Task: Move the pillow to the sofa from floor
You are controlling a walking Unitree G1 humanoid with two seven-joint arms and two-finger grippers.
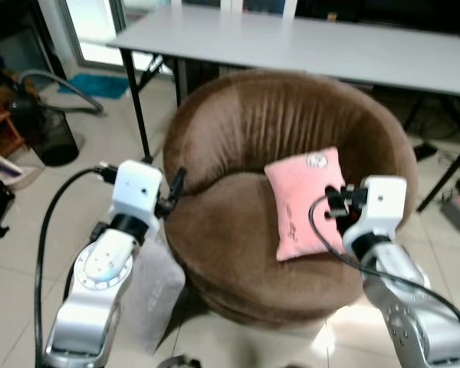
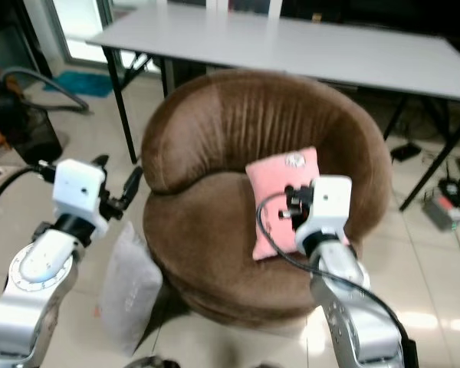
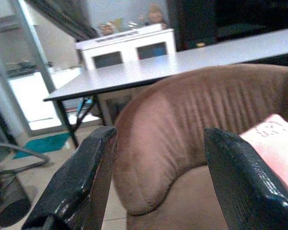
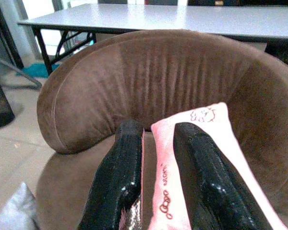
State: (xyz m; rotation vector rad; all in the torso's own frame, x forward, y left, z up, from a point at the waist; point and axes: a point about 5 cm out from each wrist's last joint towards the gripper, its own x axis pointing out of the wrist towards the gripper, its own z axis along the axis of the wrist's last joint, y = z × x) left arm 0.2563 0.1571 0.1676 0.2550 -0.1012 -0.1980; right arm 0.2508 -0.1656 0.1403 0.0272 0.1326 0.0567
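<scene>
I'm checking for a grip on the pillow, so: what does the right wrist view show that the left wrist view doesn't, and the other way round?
Right wrist view: the right gripper with its two black fingers apart and empty in front of the pink pillow, which stands on the brown sofa; a grey-white pillow on the floor.

Left wrist view: the left gripper, fingers wide apart and holding nothing, and a white cabinet behind the table.

Both: the sofa's curved back, the pink pillow, the grey table and the tiled floor.
</scene>
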